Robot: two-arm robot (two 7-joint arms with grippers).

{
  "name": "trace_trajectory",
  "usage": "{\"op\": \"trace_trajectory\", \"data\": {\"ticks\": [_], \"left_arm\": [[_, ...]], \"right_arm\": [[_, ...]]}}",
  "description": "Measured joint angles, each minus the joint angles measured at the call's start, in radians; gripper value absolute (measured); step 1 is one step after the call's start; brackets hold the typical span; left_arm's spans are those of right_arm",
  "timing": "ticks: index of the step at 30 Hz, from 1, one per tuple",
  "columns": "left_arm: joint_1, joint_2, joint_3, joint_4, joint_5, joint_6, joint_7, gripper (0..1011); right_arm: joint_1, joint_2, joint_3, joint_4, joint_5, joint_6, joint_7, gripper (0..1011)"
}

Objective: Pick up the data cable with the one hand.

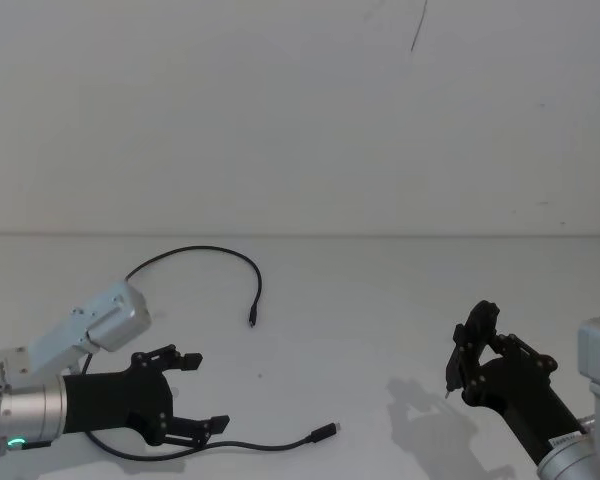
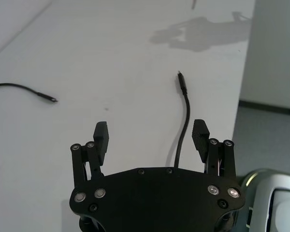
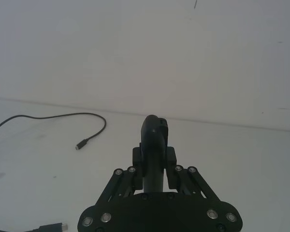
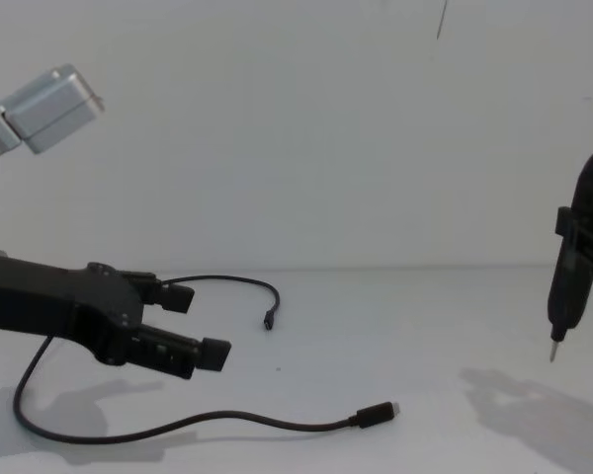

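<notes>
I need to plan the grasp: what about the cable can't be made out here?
Head view: a stretch of the cable, hidden behind the left gripper and its arm.
Left wrist view: the cable where it passes under that gripper's body.
Right wrist view: the cord behind the near plug, cut off by the bottom edge beside the right gripper.
Everywhere: plug type, too small.

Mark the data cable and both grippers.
data cable (image 4: 376, 413): chest view, near plug.
left gripper (image 1: 204, 391): head view, between open fingertips.
right gripper (image 3: 154, 155): right wrist view, between fingertips shut on pointed tool (image 4: 561, 296).
</notes>
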Motion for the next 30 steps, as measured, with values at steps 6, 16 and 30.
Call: {"op": "trace_trajectory", "data": {"ticks": [6,16,30], "left_arm": [[-0.045,-0.006,0.034,0.043,0.020,-0.021,-0.054,1004],[-0.104,-0.029,0.089,0.111,0.055,-0.040,-0.102,1004],[-0.142,-0.057,0.134,0.168,0.070,-0.030,-0.121,1004]], "right_arm": [[0.000,0.000,0.000,0.000,0.000,0.000,0.000,263],[0.000,0.000,0.000,0.000,0.000,0.000,0.000,263],[0.000,0.000,0.000,0.000,0.000,0.000,0.000,263]]}}
